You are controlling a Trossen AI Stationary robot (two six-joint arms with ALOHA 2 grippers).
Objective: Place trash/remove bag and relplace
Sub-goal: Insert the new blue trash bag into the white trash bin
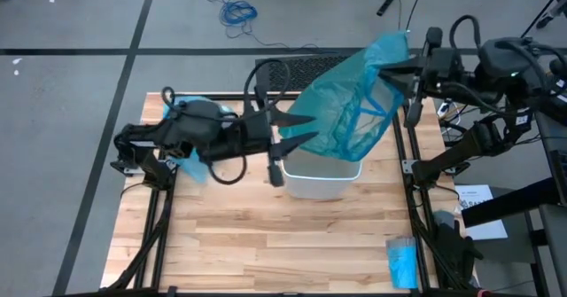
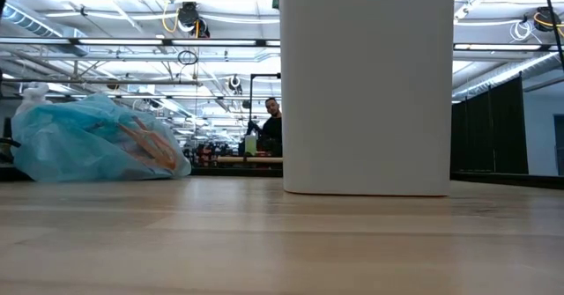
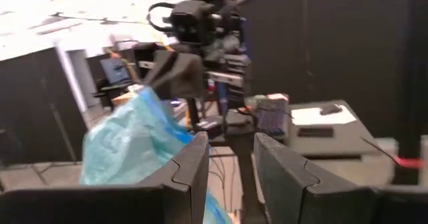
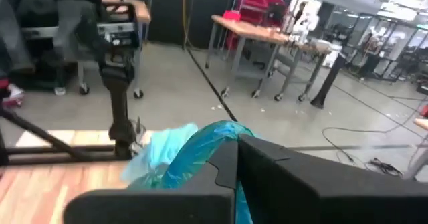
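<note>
Teal plastic bag (image 1: 341,111) held over the white bin (image 1: 321,175): right gripper (image 1: 396,71) pinching one edge, left gripper (image 1: 288,127) part open near the other.

A white bin (image 1: 321,176) stands mid-surface (image 1: 266,244) (wooden planks). A small blue roll (image 1: 403,263) lies near one corner. A blue cable (image 1: 237,13) coils on the floor.

The bag (image 1: 341,106), crinkly translucent blue-green plastic, was held in the air above the white bin (image 1: 321,176), hanging from the right gripper alone, its lower folds hanging over the bin's rim. Another knotted light-blue bag (image 2: 92,143) lay slumped on the table at the far left, brown and reddish trash (image 2: 145,145) showing through its skin.
</note>
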